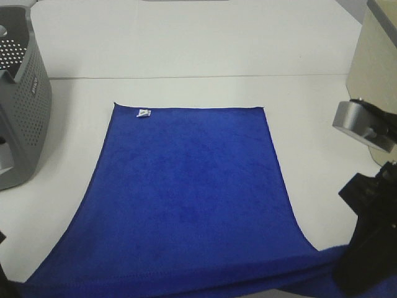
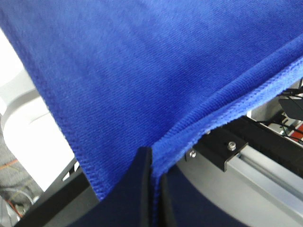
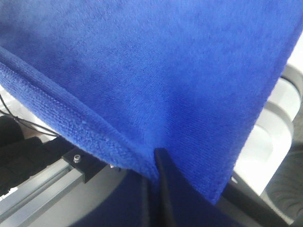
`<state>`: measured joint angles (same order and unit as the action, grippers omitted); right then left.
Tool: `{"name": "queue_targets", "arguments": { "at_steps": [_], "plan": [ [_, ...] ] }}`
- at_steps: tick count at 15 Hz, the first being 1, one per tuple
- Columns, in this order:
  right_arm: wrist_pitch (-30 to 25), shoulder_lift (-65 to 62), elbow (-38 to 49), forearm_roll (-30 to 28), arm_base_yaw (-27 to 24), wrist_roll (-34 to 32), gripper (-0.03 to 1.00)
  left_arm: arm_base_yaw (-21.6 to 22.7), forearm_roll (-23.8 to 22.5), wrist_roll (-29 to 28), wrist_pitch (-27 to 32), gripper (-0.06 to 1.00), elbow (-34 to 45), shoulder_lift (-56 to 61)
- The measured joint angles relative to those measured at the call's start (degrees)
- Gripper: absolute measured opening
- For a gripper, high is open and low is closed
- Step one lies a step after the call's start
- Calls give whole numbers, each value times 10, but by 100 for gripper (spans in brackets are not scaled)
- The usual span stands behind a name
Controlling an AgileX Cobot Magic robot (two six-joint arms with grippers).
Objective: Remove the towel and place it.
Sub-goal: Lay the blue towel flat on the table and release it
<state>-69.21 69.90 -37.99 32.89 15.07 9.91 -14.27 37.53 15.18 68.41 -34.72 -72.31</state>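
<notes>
The royal-blue towel (image 1: 189, 192) lies spread flat over the white table, its small white tag (image 1: 143, 113) at the far left corner. Its near edge hangs off the table front, stretched between both grippers. In the left wrist view my left gripper (image 2: 151, 163) is shut on the towel's (image 2: 142, 71) hemmed near corner. In the right wrist view my right gripper (image 3: 154, 163) is shut on the other near corner of the towel (image 3: 151, 71). In the high view the right arm (image 1: 372, 242) shows at the lower right, and parts of the left arm at the lower left edge; the left gripper itself is out of that view.
A grey perforated basket (image 1: 22, 105) stands at the table's left edge, apart from the towel. A beige box-like object (image 1: 375, 62) rises at the far right. Bare white table (image 1: 186, 49) lies beyond the towel's far edge.
</notes>
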Motion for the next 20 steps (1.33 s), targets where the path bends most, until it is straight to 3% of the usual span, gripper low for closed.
{"name": "queue_targets", "arguments": {
  "at_steps": [4, 13, 20],
  "plan": [
    [1, -1, 47, 11, 0, 0, 1, 1, 10, 1, 0, 0, 35, 1],
    [-1, -1, 48, 18, 0, 0, 2, -11, 9, 4, -2, 0, 51, 5],
    [-1, -1, 51, -26, -3, -2, 11, -11, -22, 14, -12, 0, 53, -49]
  ]
}}
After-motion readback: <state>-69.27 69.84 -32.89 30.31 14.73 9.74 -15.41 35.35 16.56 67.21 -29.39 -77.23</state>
